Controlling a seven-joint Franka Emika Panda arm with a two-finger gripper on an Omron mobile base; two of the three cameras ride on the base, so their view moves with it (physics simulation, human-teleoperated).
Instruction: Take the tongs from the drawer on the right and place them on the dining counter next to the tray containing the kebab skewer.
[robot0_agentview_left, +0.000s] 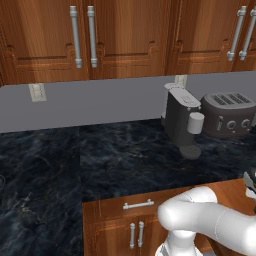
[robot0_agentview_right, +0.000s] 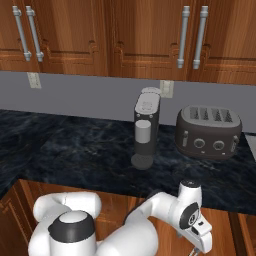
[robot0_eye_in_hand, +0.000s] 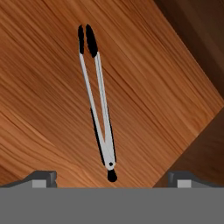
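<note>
The gripper looks straight down, its two dark finger tips standing wide apart and holding nothing. Between them, below on the smooth reddish-brown wooden floor of the drawer, lie the tongs. They are slim, with two thin silver arms, black tips and a black joint. In the hand view their joined end points to the gripper, and the long axis runs away from it, leaning a little to the left; the two black tips lie close together at the far end. A darker wooden wall closes the drawer at the right side.

Farther, the counter is glossy black stone with pale veining. On it stand a grey coffee machine and a rounded dark toaster. Behind them are the grey wall and wooden cabinet doors with vertical silver handles.
</note>
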